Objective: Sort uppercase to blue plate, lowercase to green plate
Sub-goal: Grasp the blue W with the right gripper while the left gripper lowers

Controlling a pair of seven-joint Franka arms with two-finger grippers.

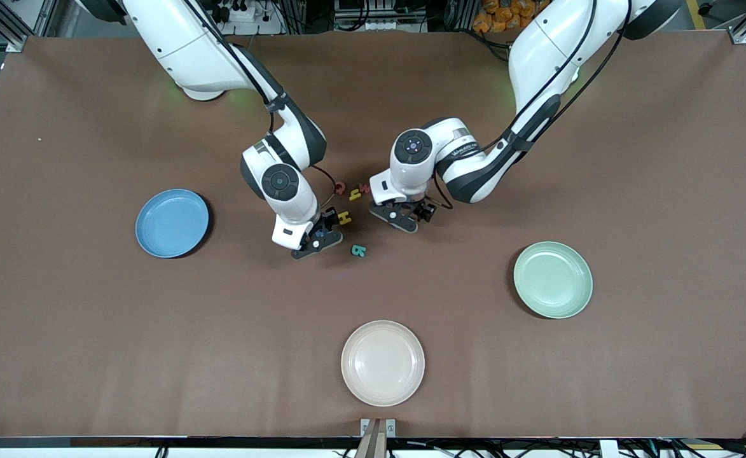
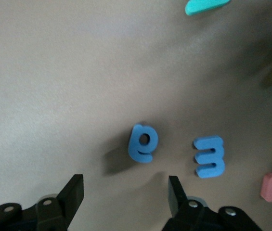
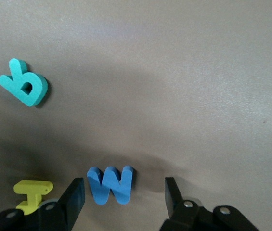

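Observation:
My right gripper (image 1: 317,245) is open and low over the table, with the blue W (image 3: 110,184) lying between its fingers, untouched. The teal R (image 1: 359,250) and yellow H (image 1: 345,218) lie beside it; both also show in the right wrist view, the R (image 3: 24,82) and the H (image 3: 32,192). My left gripper (image 1: 404,221) is open and empty just above the blue "a" (image 2: 143,143) and the blue three-pronged letter (image 2: 209,156). The red Q (image 1: 339,187), small yellow hooked letter (image 1: 355,195) and red w (image 1: 364,188) lie close together. The blue plate (image 1: 172,222) and green plate (image 1: 553,279) hold nothing.
A cream-pink plate (image 1: 382,362) sits near the table's front edge, nearer the front camera than the letters. The two grippers are close together over the letter cluster at mid-table.

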